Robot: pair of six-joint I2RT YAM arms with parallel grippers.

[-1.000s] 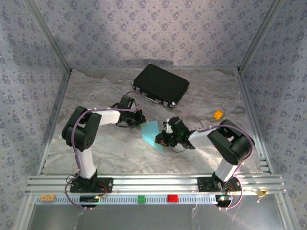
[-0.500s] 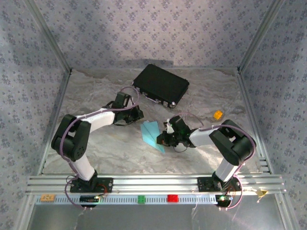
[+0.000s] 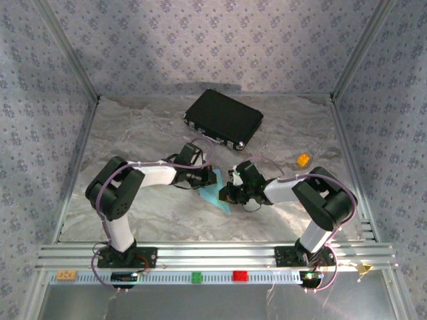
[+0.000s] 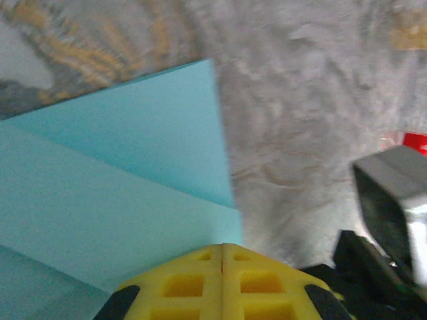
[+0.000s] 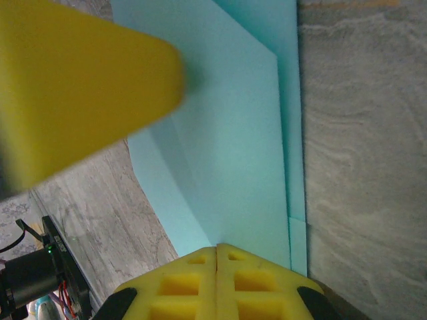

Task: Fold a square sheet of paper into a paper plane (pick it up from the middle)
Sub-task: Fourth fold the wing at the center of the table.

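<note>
Since the earlier frames, the left gripper (image 3: 208,179) has travelled right, from a spot below the case (image 3: 223,120) to the upper edge of the paper (image 3: 213,197). The right gripper (image 3: 227,194) keeps its place at the paper's right edge, and the paper itself shows no clear shift.

Top view:
- The paper lies on the table (image 3: 133,133) just below the frame centre, between the two grippers and touched by both. It is light blue, partly folded, with a point toward the lower right.
- The case sits closed above it, well apart.
- An orange block (image 3: 303,159) lies at the right, well apart from the paper.

Left wrist view: the left gripper (image 4: 222,247) has its yellow fingers (image 4: 180,283) pressed together, tips over the paper (image 4: 113,187). Overlapping layers show as stepped edges.

Right wrist view: the right gripper (image 5: 217,248) is likewise pressed together at the bottom centre, tips at the edge of the paper (image 5: 227,133). A blurred yellow finger (image 5: 73,87) crosses the upper left, over the paper.

Whether either gripper has a layer caught between its fingers cannot be told — the tips hide the contact.
</note>
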